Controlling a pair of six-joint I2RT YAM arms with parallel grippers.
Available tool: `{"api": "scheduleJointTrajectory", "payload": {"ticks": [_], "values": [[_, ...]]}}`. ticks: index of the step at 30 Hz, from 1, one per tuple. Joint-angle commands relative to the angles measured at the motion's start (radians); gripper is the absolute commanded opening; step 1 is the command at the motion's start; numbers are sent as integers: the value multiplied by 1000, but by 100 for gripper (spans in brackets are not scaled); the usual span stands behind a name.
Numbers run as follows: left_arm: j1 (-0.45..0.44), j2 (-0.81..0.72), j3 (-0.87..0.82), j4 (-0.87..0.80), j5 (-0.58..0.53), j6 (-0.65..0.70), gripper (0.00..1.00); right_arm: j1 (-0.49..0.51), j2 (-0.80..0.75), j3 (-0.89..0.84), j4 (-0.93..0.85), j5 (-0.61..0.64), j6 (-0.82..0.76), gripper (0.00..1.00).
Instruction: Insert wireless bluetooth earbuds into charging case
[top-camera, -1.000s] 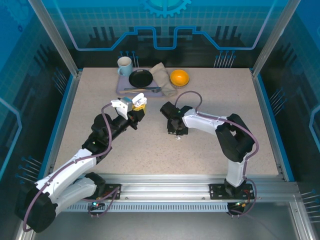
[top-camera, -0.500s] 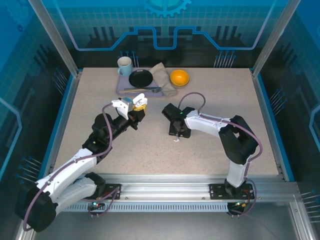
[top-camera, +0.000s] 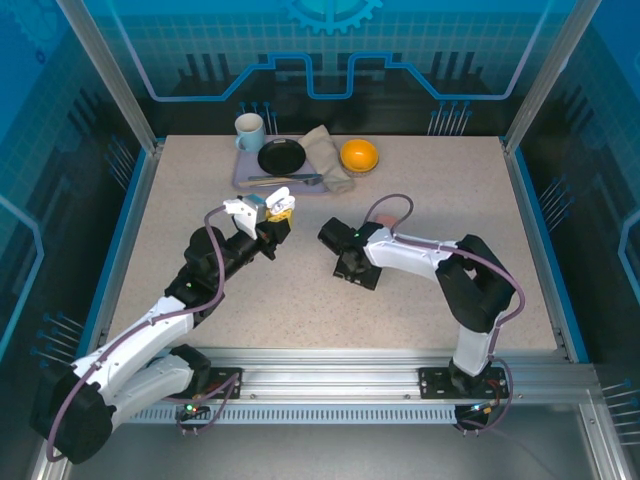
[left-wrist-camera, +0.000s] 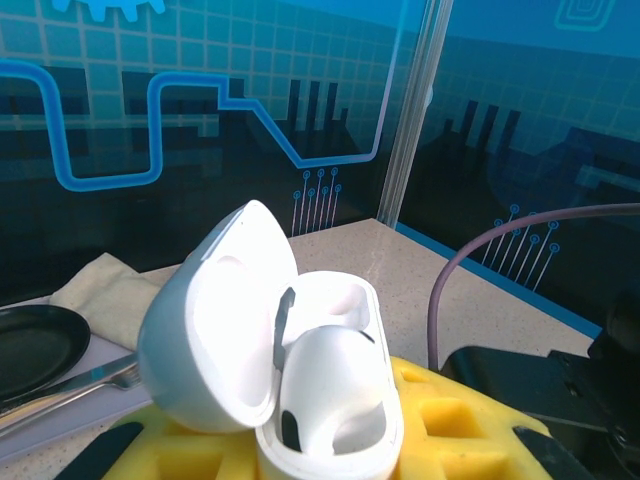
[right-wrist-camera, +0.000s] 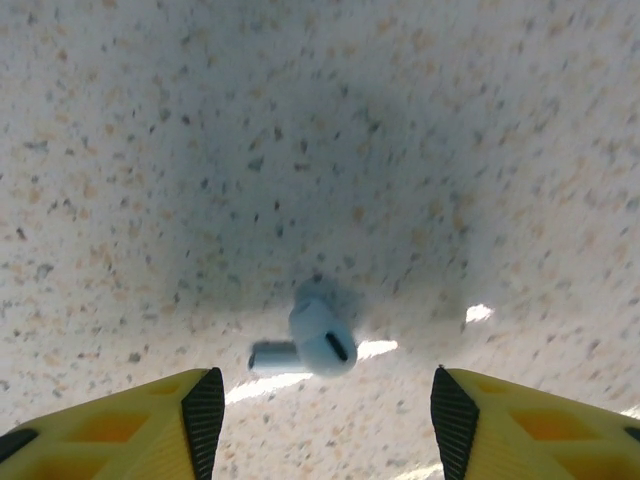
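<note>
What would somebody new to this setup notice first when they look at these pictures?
The open white charging case, its lid flipped back, stands out first, clamped in the left gripper. Next comes a single white earbud lying on the speckled table between the open fingers of the right gripper. At the table's far edge, a bright orange bowl draws the eye.

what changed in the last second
The right gripper eased toward the near edge and over the white earbud, which now lies on the table between its open fingers, not gripped. The left gripper kept holding the open charging case up, unmoved.
</note>
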Motion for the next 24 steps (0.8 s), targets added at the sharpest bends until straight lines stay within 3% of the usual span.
{"api": "scheduleJointTrajectory", "payload": {"ticks": [1, 24], "values": [[8, -18, 23, 27, 15, -16, 0, 17, 1, 7, 13, -16, 110, 60], [7, -33, 4, 36, -2, -10, 0, -40, 115, 101, 62, -58, 0, 58]]}}
